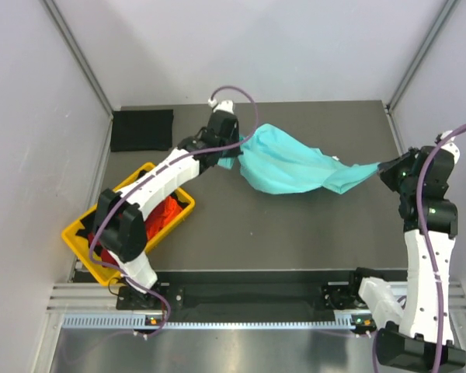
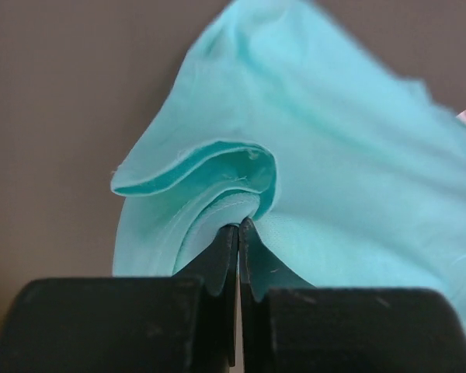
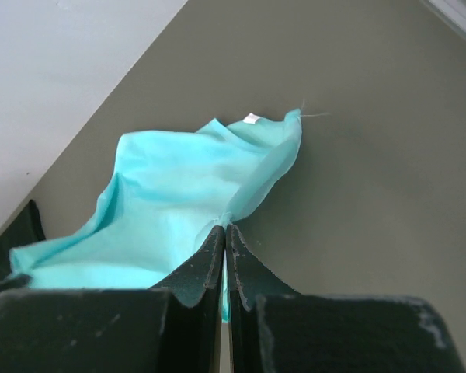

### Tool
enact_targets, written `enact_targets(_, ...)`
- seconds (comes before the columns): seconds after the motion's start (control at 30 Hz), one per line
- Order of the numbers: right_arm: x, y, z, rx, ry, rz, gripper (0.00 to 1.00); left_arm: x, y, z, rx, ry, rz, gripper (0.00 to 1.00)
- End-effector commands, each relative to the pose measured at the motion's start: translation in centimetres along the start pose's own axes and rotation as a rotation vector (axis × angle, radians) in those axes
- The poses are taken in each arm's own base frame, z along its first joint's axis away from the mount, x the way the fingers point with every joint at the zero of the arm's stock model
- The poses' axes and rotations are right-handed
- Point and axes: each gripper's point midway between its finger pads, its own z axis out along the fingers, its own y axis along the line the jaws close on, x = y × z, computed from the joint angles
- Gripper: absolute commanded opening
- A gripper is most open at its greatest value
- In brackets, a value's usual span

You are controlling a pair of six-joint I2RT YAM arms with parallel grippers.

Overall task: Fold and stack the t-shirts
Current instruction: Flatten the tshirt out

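Observation:
The mint-teal t-shirt (image 1: 291,165) hangs stretched between both grippers above the middle of the table. My left gripper (image 1: 231,149) is shut on its left end; the left wrist view shows the cloth (image 2: 318,155) bunched at the closed tips (image 2: 239,227). My right gripper (image 1: 384,166) is shut on its right end; the right wrist view shows the shirt (image 3: 179,194) running away from the tips (image 3: 224,229), with the white neck label (image 3: 252,119) at the far edge. A folded black t-shirt (image 1: 142,129) lies at the back left. A red t-shirt (image 1: 161,217) lies in the yellow tray (image 1: 83,239).
The yellow tray stands at the front left, partly under my left arm. Grey walls close in the table on the left, back and right. A metal rail (image 1: 256,311) runs along the near edge.

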Motion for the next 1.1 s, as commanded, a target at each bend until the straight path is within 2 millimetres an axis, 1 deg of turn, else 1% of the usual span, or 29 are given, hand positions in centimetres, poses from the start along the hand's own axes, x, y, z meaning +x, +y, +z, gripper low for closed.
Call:
enact_targets(0.0, -1.3, 0.5, -0.8, -0.016, -0.046, 0.005, 0.00, -3.6, -0.6, -0.3, 0.053, -0.055, 0.089, 0.00)
enact_targets(0.03, -1.1, 0.4, -0.5, -0.013, -0.039, 0.004, 0.00, -4.0, -0.8, 1.0, 0.054, -0.049, 0.110, 0.00)
enact_targets(0.07, -0.8, 0.1, 0.0, -0.004, -0.030, 0.002, 0.00, -4.0, -1.0, 1.9, 0.063, -0.038, 0.119, 0.00)
enact_targets(0.1, -0.2, 0.3, 0.3, -0.023, -0.010, 0.001, 0.00, -4.1, -1.3, 2.7, 0.080, -0.030, 0.128, 0.00)
enact_targets(0.13, 0.5, -0.2, 0.9, -0.011, 0.009, 0.000, 0.00, -4.5, -1.7, 4.4, 0.109, -0.017, 0.135, 0.00)
enact_targets(0.17, 0.6, -0.2, 1.2, -0.017, 0.007, -0.001, 0.00, -4.6, -1.9, 5.4, 0.119, -0.005, 0.134, 0.00)
enact_targets(0.2, 0.9, -0.4, 1.4, -0.013, 0.009, -0.003, 0.00, -5.0, -2.1, 7.3, 0.132, 0.000, 0.135, 0.00)
enact_targets(0.23, 1.3, -0.9, 1.8, -0.001, 0.019, -0.007, 0.00, -4.7, -2.9, 8.2, 0.182, 0.026, 0.137, 0.00)
enact_targets(0.27, 1.3, -1.0, 1.9, 0.001, 0.019, -0.013, 0.00, -4.2, -2.6, 9.0, 0.177, 0.062, 0.136, 0.00)
enact_targets(0.3, 1.5, -1.2, 2.3, 0.012, 0.027, -0.016, 0.00, -4.6, -2.9, 10.8, 0.194, 0.068, 0.148, 0.00)
enact_targets(0.33, 1.6, -1.3, 2.5, 0.017, 0.033, -0.019, 0.00, -4.2, -3.2, 11.5, 0.211, 0.088, 0.162, 0.00)
enact_targets(0.37, 1.5, -1.4, 2.6, 0.019, 0.031, -0.024, 0.00, -3.7, -3.8, 11.8, 0.245, 0.115, 0.177, 0.02)
enact_targets(0.4, 1.7, -1.5, 2.8, 0.025, 0.036, -0.026, 0.00, -4.3, -4.4, 12.1, 0.268, 0.103, 0.190, 0.04)
enact_targets(0.43, 1.7, -1.6, 3.1, 0.034, 0.041, -0.027, 0.00, -3.2, -4.2, 13.4, 0.278, 0.127, 0.211, 0.06)
enact_targets(0.47, 1.8, -1.7, 3.2, 0.035, 0.042, -0.027, 0.00, -2.9, -4.8, 13.5, 0.319, 0.141, 0.224, 0.11)
enact_targets(0.5, 1.9, -1.8, 3.5, 0.038, 0.050, -0.029, 0.00, -3.1, -5.3, 13.5, 0.345, 0.133, 0.236, 0.13)
enact_targets(0.53, 1.7, -2.2, 3.8, 0.063, 0.038, -0.030, 0.00, -2.7, -5.6, 13.7, 0.371, 0.137, 0.259, 0.16)
enact_targets(0.57, 1.7, -2.3, 3.9, 0.069, 0.037, -0.031, 0.00, -2.8, -6.1, 13.4, 0.410, 0.138, 0.265, 0.20)
enact_targets(0.6, 1.8, -2.4, 4.1, 0.074, 0.039, -0.031, 0.00, -2.7, -6.3, 13.3, 0.423, 0.137, 0.271, 0.32)
enact_targets(0.63, 1.8, -2.7, 4.3, 0.088, 0.038, -0.033, 0.00, -3.5, -6.4, 12.7, 0.421, 0.115, 0.277, 0.36)
enact_targets(0.67, 1.8, -2.9, 4.3, 0.095, 0.041, -0.033, 0.00, -3.9, -6.3, 12.3, 0.406, 0.106, 0.273, 0.39)
enact_targets(0.7, 1.8, -3.0, 4.5, 0.100, 0.043, -0.035, 0.00, -4.7, -5.5, 11.6, 0.353, 0.083, 0.269, 0.42)
enact_targets(0.77, 1.8, -3.1, 4.5, 0.106, 0.041, -0.036, 0.00, -5.7, -4.3, 10.4, 0.280, 0.049, 0.259, 0.43)
enact_targets(0.8, 1.9, -3.1, 4.5, 0.106, 0.043, -0.037, 0.00, -6.1, -3.1, 9.1, 0.217, 0.033, 0.250, 0.44)
enact_targets(0.9, 1.9, -2.8, 4.5, 0.091, 0.042, -0.028, 0.00, -6.4, -2.1, 6.9, 0.183, 0.008, 0.212, 0.43)
enact_targets(0.93, 2.1, -2.7, 4.4, 0.082, 0.048, -0.023, 0.00, -5.4, -1.6, 5.7, 0.184, 0.027, 0.175, 0.42)
enact_targets(1.0, 2.2, -2.4, 4.5, 0.066, 0.050, -0.019, 0.00, -4.3, -1.1, 4.9, 0.179, 0.045, 0.142, 0.41)
enact_targets(1.03, 2.4, -2.3, 4.5, 0.060, 0.056, -0.017, 0.00, -2.3, -0.1, 4.5, 0.151, 0.082, 0.100, 0.41)
enact_targets(1.07, 2.3, -2.3, 4.5, 0.055, 0.052, -0.014, 0.00, -1.4, 0.3, 4.5, 0.143, 0.095, 0.081, 0.40)
